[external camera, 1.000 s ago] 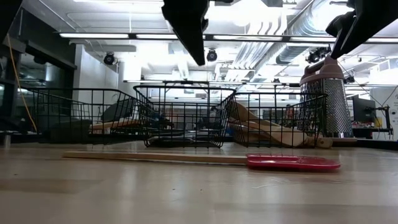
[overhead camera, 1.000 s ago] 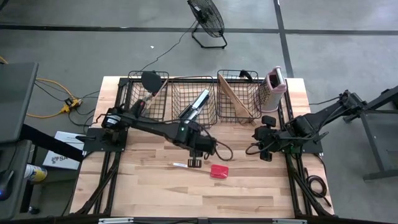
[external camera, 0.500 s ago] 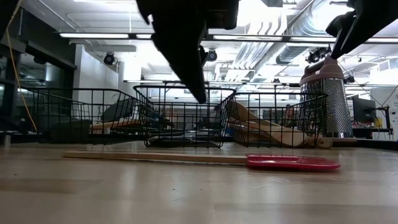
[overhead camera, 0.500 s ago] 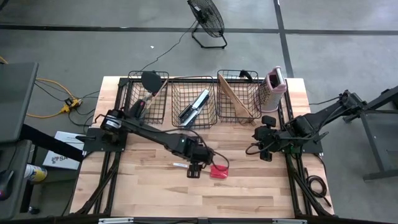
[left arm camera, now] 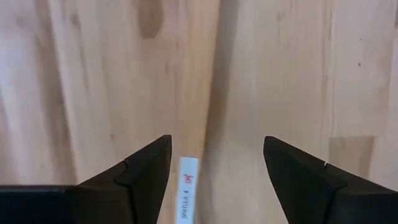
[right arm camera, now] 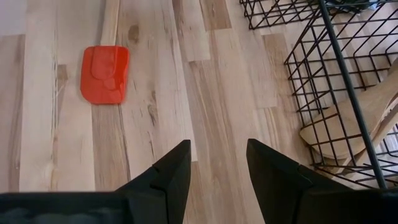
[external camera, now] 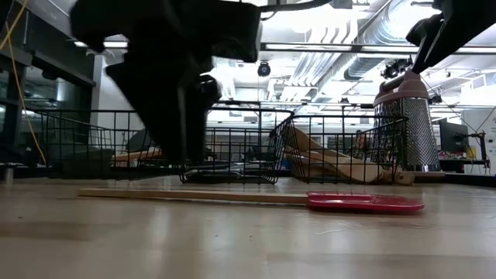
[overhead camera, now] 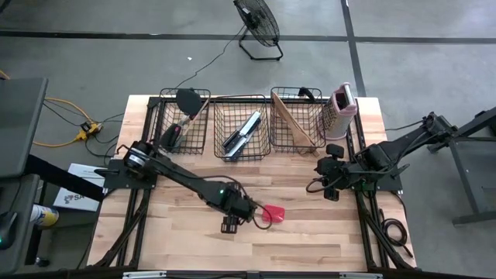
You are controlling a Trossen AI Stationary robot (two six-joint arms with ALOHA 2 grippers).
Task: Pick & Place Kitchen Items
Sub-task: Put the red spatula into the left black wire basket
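A red-headed spatula [overhead camera: 273, 213] with a pale wooden handle lies flat on the table; it also shows in the low view [external camera: 364, 203] and the right wrist view [right arm camera: 104, 73]. My left gripper [overhead camera: 228, 225] is open and points down over the handle [left arm camera: 200, 93], one finger on each side, apart from it. A white label [left arm camera: 188, 186] on the handle shows between the fingers. In the low view my left gripper [external camera: 178, 101] hangs dark above the table. My right gripper [overhead camera: 332, 192] waits open and empty at the right [right arm camera: 217, 146].
Three black wire baskets [overhead camera: 184, 120] [overhead camera: 242, 128] [overhead camera: 294, 120] stand along the far edge, holding spatulas, knives and wooden utensils. A pink-and-white box grater [overhead camera: 342, 105] stands upright at the far right. Bare wood lies around the spatula.
My left gripper has gone toward the table's near edge and a little left, and down, from beside the middle basket to over the spatula's handle. The spatula has stayed where it was.
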